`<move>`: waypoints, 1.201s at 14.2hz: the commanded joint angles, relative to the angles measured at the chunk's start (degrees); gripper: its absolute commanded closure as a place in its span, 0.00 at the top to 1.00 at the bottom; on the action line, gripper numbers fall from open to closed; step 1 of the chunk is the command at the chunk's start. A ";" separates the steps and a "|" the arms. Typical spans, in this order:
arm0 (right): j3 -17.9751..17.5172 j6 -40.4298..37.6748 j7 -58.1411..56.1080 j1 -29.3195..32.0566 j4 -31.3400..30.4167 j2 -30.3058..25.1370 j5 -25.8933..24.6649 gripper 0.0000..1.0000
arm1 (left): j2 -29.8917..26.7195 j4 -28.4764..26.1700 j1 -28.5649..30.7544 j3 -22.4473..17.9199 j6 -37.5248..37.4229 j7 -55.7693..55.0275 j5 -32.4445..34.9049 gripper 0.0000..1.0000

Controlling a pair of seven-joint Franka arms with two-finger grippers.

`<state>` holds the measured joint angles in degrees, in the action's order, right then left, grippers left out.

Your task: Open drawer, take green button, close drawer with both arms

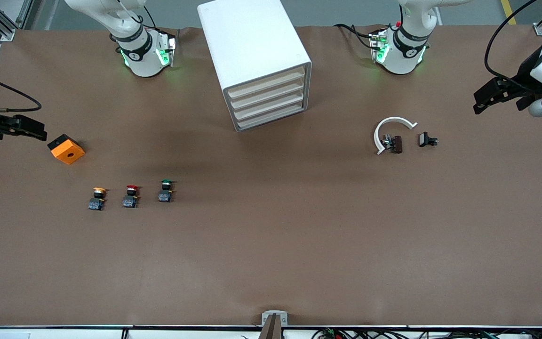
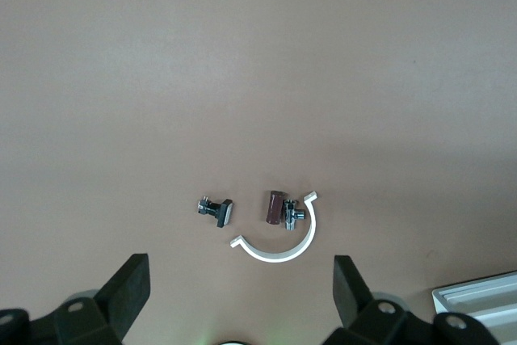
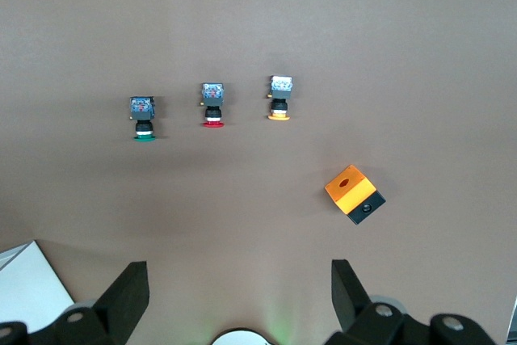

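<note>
The white cabinet [image 1: 252,56] stands at the middle of the table near the arm bases. Its four cream-fronted drawers [image 1: 268,101] are all shut. The green-capped button [image 1: 166,190] stands on the bare table, nearer to the front camera than the cabinet; it also shows in the right wrist view [image 3: 143,117]. My right gripper [image 1: 40,132] is open and empty, in the air at the right arm's end of the table beside an orange box; its fingers [image 3: 129,292] stand wide apart. My left gripper [image 1: 477,103] is open and empty at the left arm's end; its fingers [image 2: 129,288] stand wide apart.
A red-capped button [image 1: 131,196] and a yellow-capped button [image 1: 97,198] stand in a row beside the green one. An orange box [image 1: 66,149] lies near the right gripper. A white C-shaped ring [image 1: 390,132], a brown part [image 1: 396,144] and a small black part [image 1: 426,140] lie toward the left arm's end.
</note>
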<state>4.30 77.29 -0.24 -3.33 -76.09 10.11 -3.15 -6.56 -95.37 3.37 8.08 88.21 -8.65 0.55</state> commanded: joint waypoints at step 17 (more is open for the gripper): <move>-0.25 6.02 -5.65 3.77 -11.62 -13.17 3.33 1.00 | 1.64 1.41 0.67 0.18 0.73 1.26 -0.46 1.00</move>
<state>4.48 82.48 -4.98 -0.64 -84.47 0.25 -0.75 -5.59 -96.01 3.58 8.08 89.34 -8.65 0.55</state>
